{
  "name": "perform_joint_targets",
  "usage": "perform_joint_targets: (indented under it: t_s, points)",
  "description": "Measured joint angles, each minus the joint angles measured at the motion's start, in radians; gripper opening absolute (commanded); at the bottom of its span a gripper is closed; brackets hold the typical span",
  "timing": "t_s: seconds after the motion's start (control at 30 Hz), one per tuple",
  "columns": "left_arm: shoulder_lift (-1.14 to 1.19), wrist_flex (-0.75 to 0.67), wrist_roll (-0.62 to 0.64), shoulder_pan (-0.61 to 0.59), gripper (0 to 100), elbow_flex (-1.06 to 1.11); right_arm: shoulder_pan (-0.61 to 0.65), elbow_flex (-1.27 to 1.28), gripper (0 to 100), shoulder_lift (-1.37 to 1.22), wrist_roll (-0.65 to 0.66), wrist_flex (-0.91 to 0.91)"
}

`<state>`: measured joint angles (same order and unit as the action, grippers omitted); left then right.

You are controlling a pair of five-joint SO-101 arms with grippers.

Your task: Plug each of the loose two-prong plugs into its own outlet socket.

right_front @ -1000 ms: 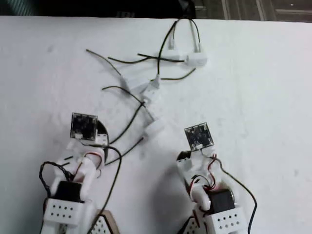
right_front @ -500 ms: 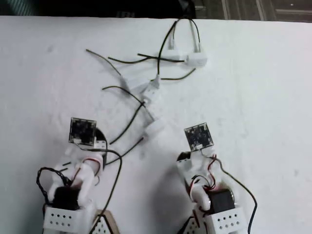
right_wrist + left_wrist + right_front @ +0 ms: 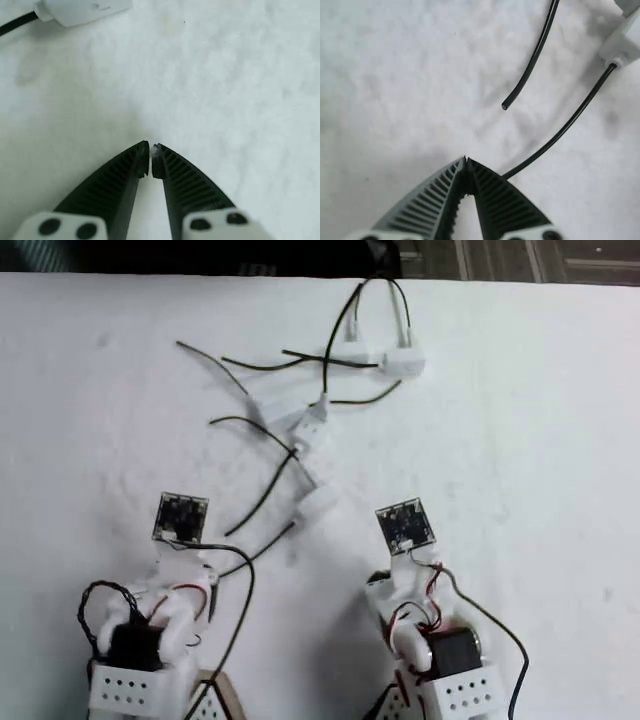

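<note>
**benchrat:** ok so what's the surface and the room like around that white block [image 3: 400, 362]?

**wirenut:** plain white table [image 3: 540, 490], kinda mottled all over. The block sits close to its far edge. Past that edge, behind the block, the room is mostly a dark strip [image 3: 200, 255]. There are grey panels [image 3: 520, 258] off to one side of it and something teal [image 3: 20, 255] in the opposite corner. Well away from the block, down by the left arm [image 3: 150, 625] and right arm [image 3: 430, 635], a bit of wood [image 3: 222, 695] pokes in at the near edge.

**benchrat:** and the plugs?

**wirenut:** one loose white plug [image 3: 316, 502] lies flat well apart from the block, on the arms' side, roughly between the two arms. A white connector [image 3: 303, 426] lies between that plug and the block. Thin black wires [image 3: 250, 425] sprawl across the table out from the block, and a few end in cut tips.

**benchrat:** grippers?

**wirenut:** left gripper [image 3: 466, 162] is pinched closed with nothing in it, low over the table, and a wire passes just beside its tip. right gripper [image 3: 150, 152] has its tips all but touching, also empty. Both sit far from the block, with the loose plug lying on the block's side of them.
</note>
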<state>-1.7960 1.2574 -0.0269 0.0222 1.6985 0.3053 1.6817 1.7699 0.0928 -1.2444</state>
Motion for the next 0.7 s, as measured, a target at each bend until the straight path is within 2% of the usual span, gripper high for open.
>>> perform_joint_targets:
  t_s: [0.7]
  points:
    - [0.0, 0.011, 0.0, 0.0, 2, 0.0, 0.0, 0.0, 1.8, 0.0, 0.0, -0.006]
